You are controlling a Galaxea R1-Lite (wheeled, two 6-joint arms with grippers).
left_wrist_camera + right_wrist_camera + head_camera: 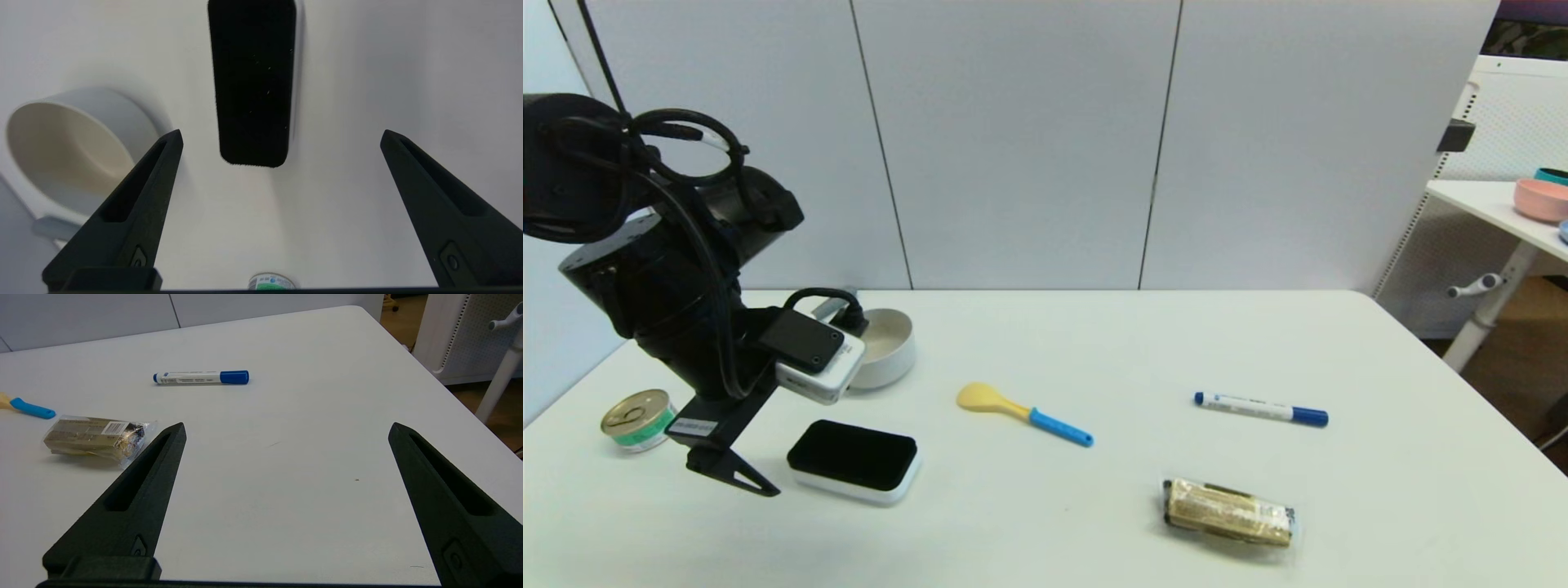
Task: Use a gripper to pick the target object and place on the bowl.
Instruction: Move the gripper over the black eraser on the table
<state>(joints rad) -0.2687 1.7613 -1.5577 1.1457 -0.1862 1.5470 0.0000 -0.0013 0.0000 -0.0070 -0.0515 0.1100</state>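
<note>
The target block point(854, 457), black felt top on a white base, lies flat on the white table point(1094, 343) at the front left. The off-white bowl point(888, 347) stands behind it, partly hidden by my left wrist. My left gripper point(742, 480) hovers just left of the block, open and empty. In the left wrist view the left gripper point(282, 132) has its jaws spread wide, with the block point(253, 81) ahead between them and the bowl point(69, 151) off to one side. My right gripper point(286, 426) is open and empty over bare table; it is out of the head view.
A green-labelled tin can point(637, 419) stands left of the left gripper. A yellow spoon with a blue handle point(1021, 412), a blue marker point(1260, 408) and a wrapped brown snack bar point(1229, 512) lie to the right. A pink bowl point(1541, 198) sits on a side table.
</note>
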